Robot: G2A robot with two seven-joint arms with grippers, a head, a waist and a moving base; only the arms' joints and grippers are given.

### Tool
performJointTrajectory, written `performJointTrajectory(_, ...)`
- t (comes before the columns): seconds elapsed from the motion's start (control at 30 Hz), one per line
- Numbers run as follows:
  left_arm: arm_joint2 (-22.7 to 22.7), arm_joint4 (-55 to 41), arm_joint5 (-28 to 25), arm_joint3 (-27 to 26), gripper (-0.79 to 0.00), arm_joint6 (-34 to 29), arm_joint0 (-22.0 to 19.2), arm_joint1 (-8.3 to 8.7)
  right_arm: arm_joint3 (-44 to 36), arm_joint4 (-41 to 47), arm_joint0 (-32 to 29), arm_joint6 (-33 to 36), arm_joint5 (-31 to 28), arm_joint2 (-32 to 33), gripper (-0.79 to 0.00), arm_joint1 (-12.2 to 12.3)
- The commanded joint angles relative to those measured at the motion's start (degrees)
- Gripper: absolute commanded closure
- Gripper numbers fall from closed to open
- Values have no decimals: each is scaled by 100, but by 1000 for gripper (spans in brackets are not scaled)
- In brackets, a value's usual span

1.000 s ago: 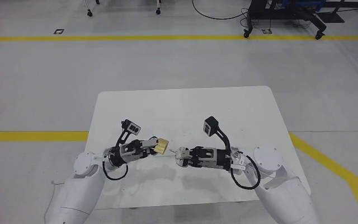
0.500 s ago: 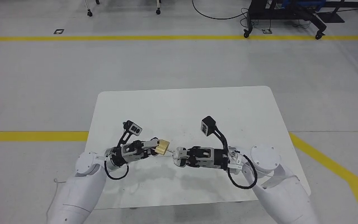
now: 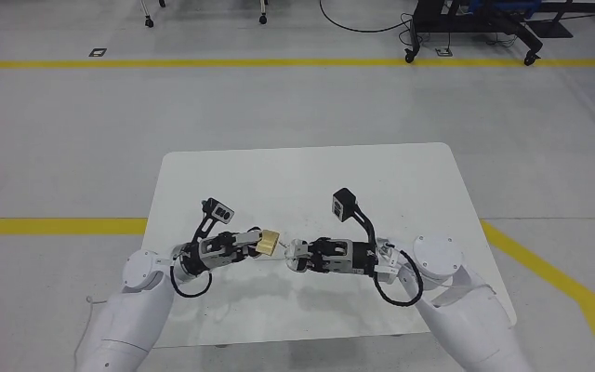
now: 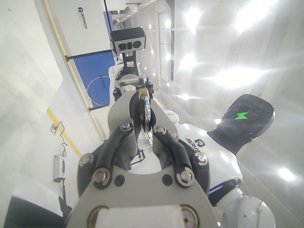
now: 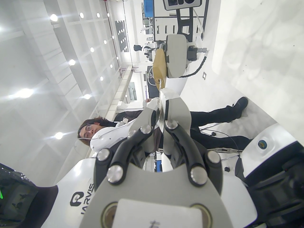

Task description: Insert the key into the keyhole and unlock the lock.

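One lock, a brass-coloured block with flat faces, is hanging over the near half of the table. The left gripper is pinching it, its pale, smooth fingers pressing against the thin metal shackle. Just beside the lock's free end, the right gripper is clamping hard on one thin metal key. The blade is pointing at the lock and its tip is touching that end; whether it is sitting inside the keyhole cannot be told. Beneath the lock, one white, smooth, round-cornered table is lying. Beyond the lock, two yellow floor lines are crossing grey flooring.
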Motion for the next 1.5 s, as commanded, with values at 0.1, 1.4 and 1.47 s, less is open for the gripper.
performJointTrajectory(0.1,3,56,29,-44,0,-43,-28,13,15,6,72,100,97,-57,0,2)
performJointTrajectory(1.4,169,-44,312,-541,0,2009,264,-53,875,217,181,-815,-2626,-757,0,-343)
performJointTrajectory(1.47,221,-56,354,-594,0,2154,279,-70,933,206,246,-835,-2659,-837,0,-374)
